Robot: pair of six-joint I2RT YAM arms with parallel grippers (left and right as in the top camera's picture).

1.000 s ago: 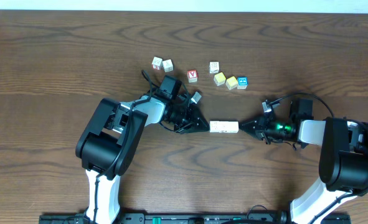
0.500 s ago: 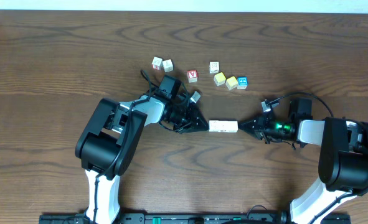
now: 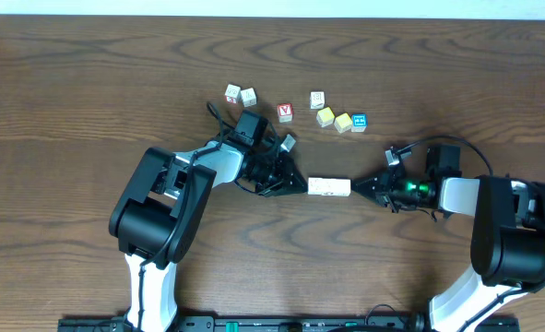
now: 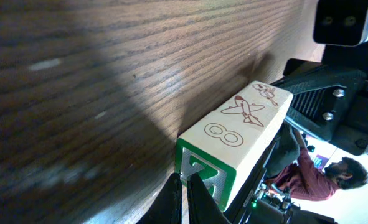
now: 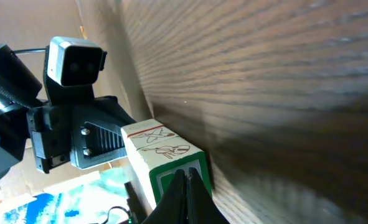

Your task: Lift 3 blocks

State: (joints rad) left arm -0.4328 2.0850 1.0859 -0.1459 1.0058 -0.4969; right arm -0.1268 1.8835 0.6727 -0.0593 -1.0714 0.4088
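We find the three blocks point(image 3: 329, 187) set end to end in one short row at mid-table, lying left to right between the two arms. The left gripper point(image 3: 301, 185) has its fingers drawn together to a point, and that point bears on the row's left end. The right gripper point(image 3: 359, 188) is likewise closed tight, its tip against the right end. Neither claw clasps a block between its fingers. The row is pinched endwise between the two closed tips.

From the left wrist, the blocks point(image 4: 241, 127) run away from the camera. Their top faces are cream with reddish-brown line drawings: a figure eight nearest, an aeroplane next, and a third too small to read. The near end face has a green border, and the left gripper point(image 4: 185, 198) meets it low down, fingers pressed together.

From the right wrist, the blocks point(image 5: 164, 149) show red drawings on top and a green-framed end face. The right gripper point(image 5: 185, 190) touches that face, fingers closed to a wedge.

A shadow lies beside the row in both wrist views. We cannot tell whether the row rests on the table point(image 3: 69, 83) or clears it.

Further back, well apart from the row, we note:
- two white cubes point(image 3: 232, 93) side by side
- a red cube point(image 3: 285, 112)
- a third white cube point(image 3: 317, 100)
- two yellow cubes point(image 3: 325, 117) and a blue cube point(image 3: 359, 122) in a close line
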